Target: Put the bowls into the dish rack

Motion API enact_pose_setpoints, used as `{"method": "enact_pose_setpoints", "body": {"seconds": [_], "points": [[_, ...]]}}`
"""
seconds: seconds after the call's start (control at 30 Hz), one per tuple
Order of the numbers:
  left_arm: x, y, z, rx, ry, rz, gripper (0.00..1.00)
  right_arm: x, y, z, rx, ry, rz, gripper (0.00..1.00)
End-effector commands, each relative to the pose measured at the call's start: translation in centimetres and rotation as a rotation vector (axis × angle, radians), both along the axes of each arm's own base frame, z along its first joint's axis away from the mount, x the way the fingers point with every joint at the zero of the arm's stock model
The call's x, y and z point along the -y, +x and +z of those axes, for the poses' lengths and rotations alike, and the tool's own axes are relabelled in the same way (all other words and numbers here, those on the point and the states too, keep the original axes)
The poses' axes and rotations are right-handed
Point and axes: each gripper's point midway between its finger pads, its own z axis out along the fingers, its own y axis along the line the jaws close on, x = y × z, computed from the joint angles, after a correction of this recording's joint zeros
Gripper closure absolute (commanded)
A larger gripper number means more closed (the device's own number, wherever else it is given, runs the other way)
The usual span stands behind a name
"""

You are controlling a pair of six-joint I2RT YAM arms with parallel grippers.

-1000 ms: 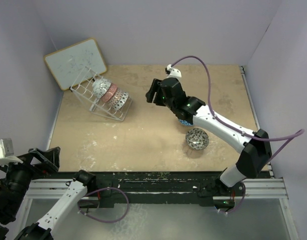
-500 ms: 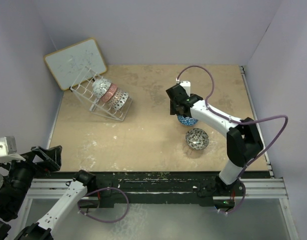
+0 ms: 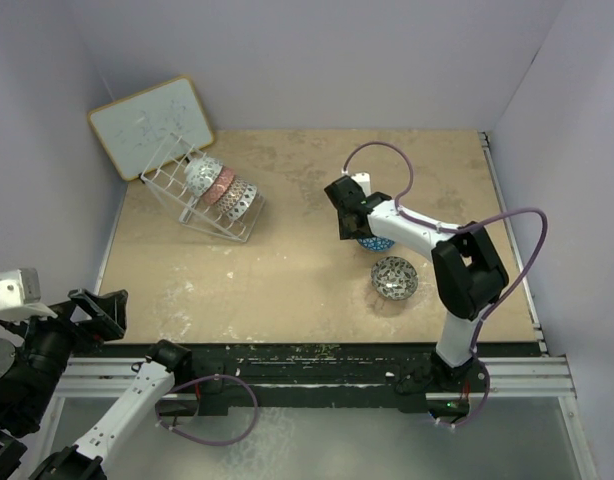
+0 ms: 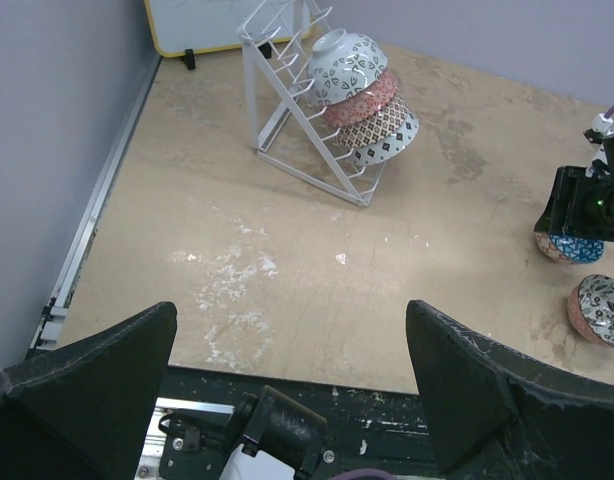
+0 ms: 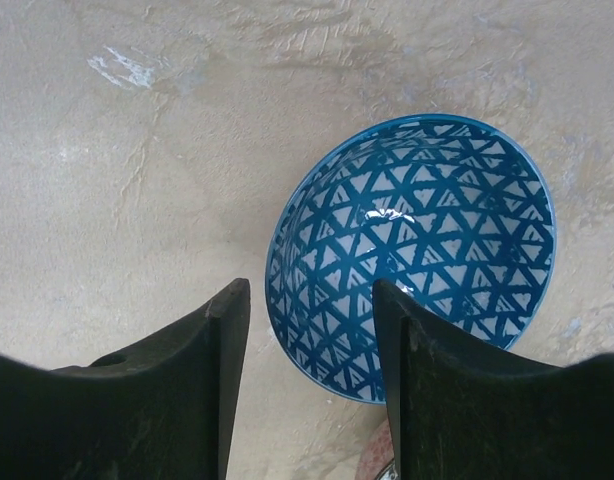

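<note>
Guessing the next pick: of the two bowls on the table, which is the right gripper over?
The blue bowl with triangles: its rim lies between the open fingers of the right gripper. The grey-patterned bowl sits apart, untouched.

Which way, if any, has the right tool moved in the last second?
Yes. The right tool came down toward the blue bowl, away from the dish rack.

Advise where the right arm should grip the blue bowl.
Likely best: pinch the rim wall of the blue bowl from above with the right gripper, one jaw inside, one outside. It sits upright, mouth open; take the side away from the grey bowl.
</note>
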Motion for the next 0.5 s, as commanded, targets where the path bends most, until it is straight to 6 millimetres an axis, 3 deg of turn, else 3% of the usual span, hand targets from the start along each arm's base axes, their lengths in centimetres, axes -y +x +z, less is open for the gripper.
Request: {"method": "enact_pose_setpoints", "body": {"seconds": [0.0, 0.27, 0.47], "points": [[0.38, 0.79, 0.75, 0.019, -0.02, 0.0, 0.01, 0.13, -0.04, -0.59, -0.012, -0.023, 0.015, 0.47], [0.3, 0.74, 0.6, 0.019, -0.019, 0.003, 0.01, 0.26, -0.22, -1.22, -0.027, -0.033, 0.015, 0.66], [0.31, 0.72, 0.61, 0.022, -0.021, 0.002, 0.01, -0.07, -0.08, -0.48, -0.013, -0.012, 0.026, 0.97]]}}
